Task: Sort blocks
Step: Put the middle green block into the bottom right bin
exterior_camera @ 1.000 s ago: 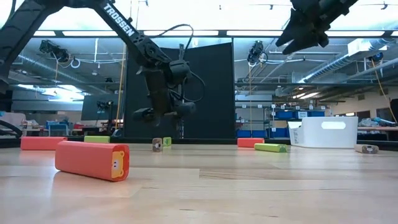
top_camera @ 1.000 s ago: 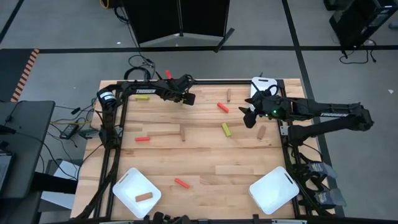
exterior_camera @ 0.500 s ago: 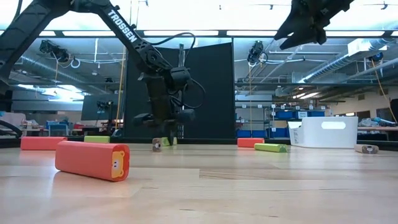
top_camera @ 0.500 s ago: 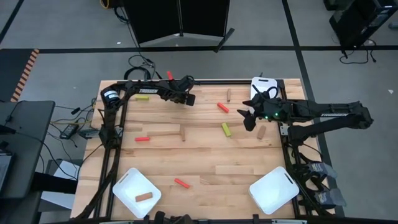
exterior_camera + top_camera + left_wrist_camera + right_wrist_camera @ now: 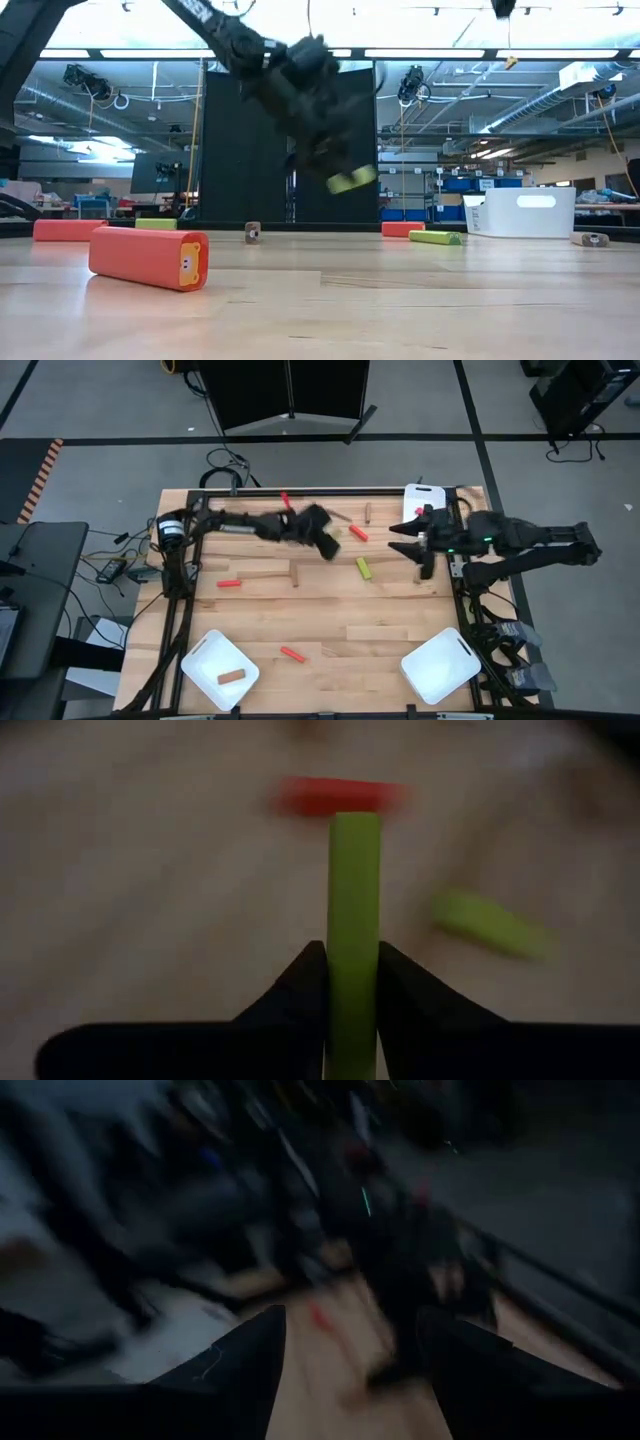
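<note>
My left gripper (image 5: pixel 328 546) hangs over the table's far middle, shut on a yellow-green block (image 5: pixel 354 910), which also shows in the low view (image 5: pixel 352 180). On the table lie a red block (image 5: pixel 357 533), another yellow-green block (image 5: pixel 364 568), brown blocks (image 5: pixel 367 512) (image 5: pixel 295 574), and red blocks at the left (image 5: pixel 229 583) and near middle (image 5: pixel 292 654). One brown block (image 5: pixel 231 677) lies in the near-left white tray (image 5: pixel 205 660). My right gripper (image 5: pixel 402 541) is raised at the far right, open and holding nothing (image 5: pixel 345 1370). My left gripper pinches the yellow-green block's two long sides (image 5: pixel 354 982) between its two fingers (image 5: pixel 305 988). The block lies along the fingers and sticks out well past their tips. The fingers slant down toward the table's right. The block is lifted clear of the table, tilted.
A second white tray (image 5: pixel 441 665) sits at the near right corner, and a white bin (image 5: pixel 418 498) at the far right. A big red block (image 5: pixel 148 257) lies close in the low view. Bare wood spans the table's middle and near part.
My left gripper has shut on the yellow-green block near the far edge, lifted it clear and swung quickly toward the table's right and middle, rolling as it went. My right gripper has risen and tipped up toward level, staying open.
</note>
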Tool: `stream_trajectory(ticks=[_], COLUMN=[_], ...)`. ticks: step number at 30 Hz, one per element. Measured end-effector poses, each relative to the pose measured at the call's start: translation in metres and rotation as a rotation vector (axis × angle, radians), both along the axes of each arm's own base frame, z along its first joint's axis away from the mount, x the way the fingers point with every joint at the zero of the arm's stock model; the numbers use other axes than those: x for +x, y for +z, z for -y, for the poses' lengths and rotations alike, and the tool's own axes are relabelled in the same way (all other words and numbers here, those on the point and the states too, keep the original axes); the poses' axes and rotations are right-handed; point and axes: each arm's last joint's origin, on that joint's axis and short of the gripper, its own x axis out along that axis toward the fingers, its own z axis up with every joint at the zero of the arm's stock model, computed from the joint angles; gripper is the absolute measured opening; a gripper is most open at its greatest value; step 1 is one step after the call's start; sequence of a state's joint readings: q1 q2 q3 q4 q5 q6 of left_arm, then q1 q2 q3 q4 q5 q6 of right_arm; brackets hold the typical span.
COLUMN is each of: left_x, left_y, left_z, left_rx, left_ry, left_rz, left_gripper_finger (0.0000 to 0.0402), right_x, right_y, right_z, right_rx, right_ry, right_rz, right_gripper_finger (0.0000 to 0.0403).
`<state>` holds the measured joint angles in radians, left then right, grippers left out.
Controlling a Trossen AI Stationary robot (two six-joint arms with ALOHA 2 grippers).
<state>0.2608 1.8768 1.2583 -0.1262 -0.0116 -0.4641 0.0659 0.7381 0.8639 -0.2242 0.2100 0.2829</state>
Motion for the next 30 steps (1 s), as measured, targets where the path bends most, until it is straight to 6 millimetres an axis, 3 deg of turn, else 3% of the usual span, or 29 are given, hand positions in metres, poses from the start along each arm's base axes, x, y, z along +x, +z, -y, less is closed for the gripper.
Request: stream_trajectory(ticks=[6, 15, 20, 27, 30], left_x=[0.041, 0.117, 0.151, 0.187, 0.188], left_y=[0.019, 0.026, 0.031, 0.009, -0.002], left_z=[0.083, 0.158, 0.188, 0.22, 0.226], left_rx=[0.011, -0.033, -0.041, -0.065, -0.151], left_ry=[-0.288, -0.544, -0.663, -0.741, -0.767], left_rz=[0.277, 0.404, 0.458, 0.432, 0.491], left_gripper_finger=[0.0064, 0.0064, 0.0064, 0.0064, 0.0064], right_x=[-0.031, -0.054, -0.054, -0.052, -0.052], right_y=[0.031, 0.043, 0.043, 0.04, 0.04], right_z=[-0.002, 0.0, 0.0, 0.0, 0.0], right_rx=[-0.057, -0.05, -0.039, -0.014, -0.014], right_ry=[0.061, 0.056, 0.057, 0.061, 0.061], right_rz=[0.287, 0.411, 0.407, 0.384, 0.384], right_gripper_finger=[0.023, 0.0214, 0.0207, 0.0203, 0.0204])
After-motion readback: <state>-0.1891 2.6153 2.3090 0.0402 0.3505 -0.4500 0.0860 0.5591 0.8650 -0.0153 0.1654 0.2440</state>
